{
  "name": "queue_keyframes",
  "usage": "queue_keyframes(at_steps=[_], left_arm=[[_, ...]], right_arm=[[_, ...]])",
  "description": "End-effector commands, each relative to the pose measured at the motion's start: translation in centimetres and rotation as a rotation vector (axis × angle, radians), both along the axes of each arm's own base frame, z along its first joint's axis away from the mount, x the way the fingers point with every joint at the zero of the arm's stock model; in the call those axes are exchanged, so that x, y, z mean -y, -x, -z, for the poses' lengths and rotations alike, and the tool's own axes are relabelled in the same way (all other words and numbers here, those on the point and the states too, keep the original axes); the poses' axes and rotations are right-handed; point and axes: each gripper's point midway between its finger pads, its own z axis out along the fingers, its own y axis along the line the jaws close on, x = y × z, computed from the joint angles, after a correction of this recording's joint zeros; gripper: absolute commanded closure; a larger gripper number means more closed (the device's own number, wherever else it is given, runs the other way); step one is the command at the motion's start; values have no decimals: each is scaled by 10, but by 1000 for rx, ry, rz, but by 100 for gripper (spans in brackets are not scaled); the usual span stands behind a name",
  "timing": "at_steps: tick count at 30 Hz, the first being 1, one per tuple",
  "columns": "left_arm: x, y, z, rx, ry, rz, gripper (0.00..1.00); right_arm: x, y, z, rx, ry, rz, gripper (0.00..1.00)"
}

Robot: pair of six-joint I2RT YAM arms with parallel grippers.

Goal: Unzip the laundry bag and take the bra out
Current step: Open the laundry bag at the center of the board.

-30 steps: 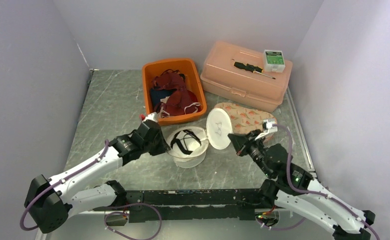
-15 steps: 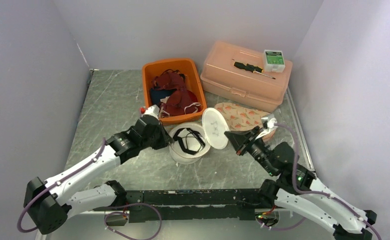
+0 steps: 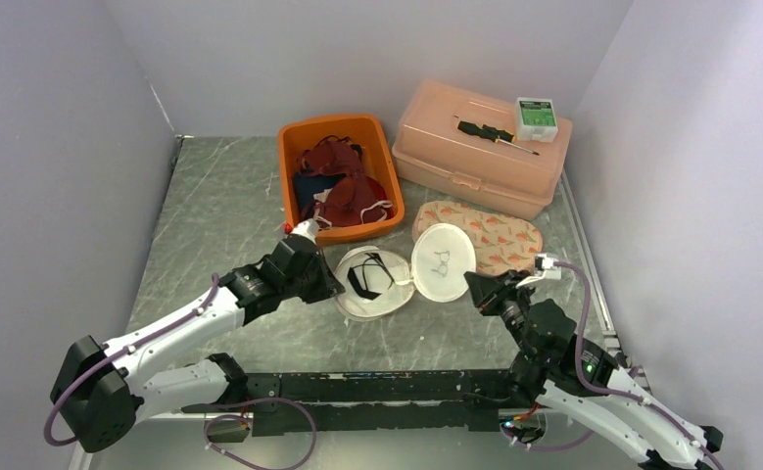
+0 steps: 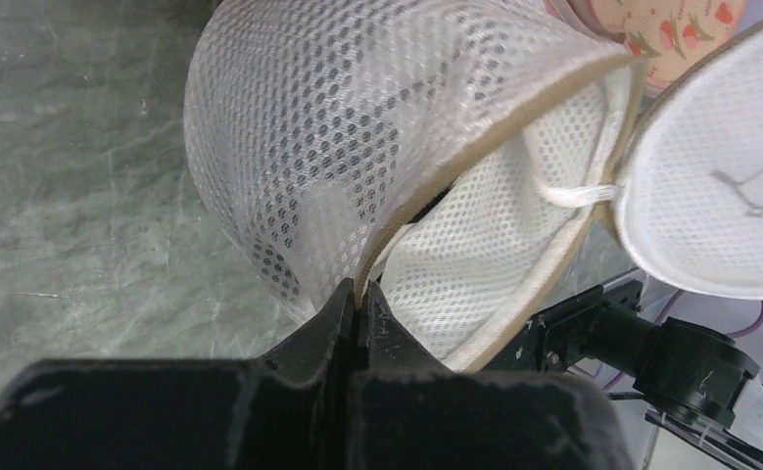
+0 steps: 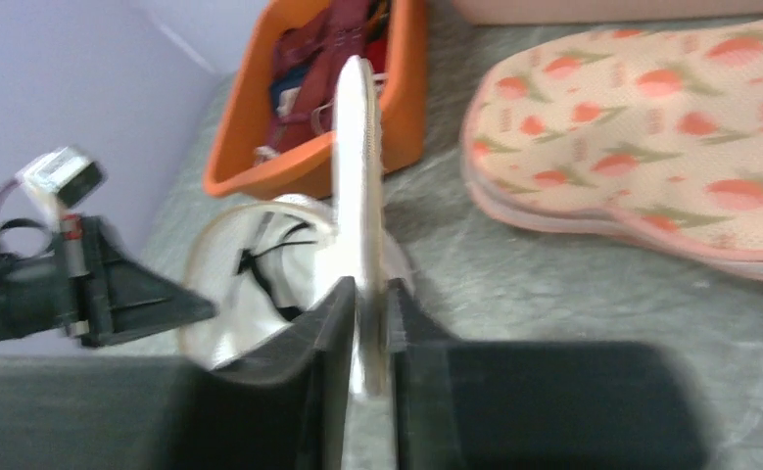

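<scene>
You have no readable text here: the label on the green-and-white box (image 3: 535, 117) is too small, and the lid (image 3: 443, 262) bears only a dark, unclear mark.

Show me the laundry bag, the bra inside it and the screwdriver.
Laundry bag (image 3: 443, 262): top view, on its open lid.
Bra (image 3: 361, 282): top view, on a black strap inside the bag.
Screwdriver (image 3: 477, 128): top view, on its dark handle.

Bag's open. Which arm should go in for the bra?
Right, likely. Left pincer pinches the bag rim, anchoring it; right pincer holds only the open lid and could drop it to reach the bra.
</scene>
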Motion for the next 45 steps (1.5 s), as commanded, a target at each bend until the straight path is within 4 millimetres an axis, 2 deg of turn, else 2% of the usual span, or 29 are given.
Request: queue_keyframes(at_steps=[1, 2, 3, 5, 7, 9, 11, 12, 15, 17, 20, 23, 25, 30, 34, 41, 45], left_arm=[[15, -4, -13, 25, 52, 36, 97], [15, -4, -12, 22, 48, 37, 97], [15, -4, -10, 18, 45, 38, 97], [17, -4, -9, 15, 42, 42, 97], [18, -4, -8, 11, 39, 45, 97], [17, -4, -7, 7, 33, 43, 97], [15, -4, -7, 6, 21, 39, 97], [13, -4, -7, 6, 11, 33, 97], [3, -4, -9, 7, -30, 6, 97], [-4, -6, -13, 19, -53, -15, 97], [-13, -6, -19, 36, -87, -39, 97], [-22, -8, -21, 45, -118, -64, 97], [-24, -9, -24, 57, -127, -71, 97], [-27, -13, -24, 62, -153, -85, 97], [-34, -11, -13, 30, -206, -99, 97], [-34, -2, 4, 10, -219, -49, 97], [-23, 3, 7, 17, -178, 20, 97]], right_arm=[[39, -5, -4, -21, 4, 188, 58], [41, -6, -5, -28, 19, 202, 46], [43, -6, -7, -35, 33, 212, 39], [43, -8, -14, -33, 48, 217, 33], [35, -9, -28, 0, 43, 178, 32], [12, -7, -46, 78, 59, 51, 32], [-32, 0, -60, 146, 70, -160, 35], [-55, 4, -59, 144, 83, -264, 36], [-113, 10, -39, 79, 138, -493, 39], [-139, 10, -21, 45, 138, -572, 42], [-168, 10, -4, 27, 116, -657, 50], [-195, 10, 4, 23, 125, -733, 52], [-208, 5, 18, -2, 177, -751, 50], [-217, -12, 57, -110, 268, -703, 45], [-200, -26, 92, -201, 341, -577, 43], [-173, -13, 124, -279, 373, -539, 40], [-160, -4, 139, -339, 398, -528, 38]])
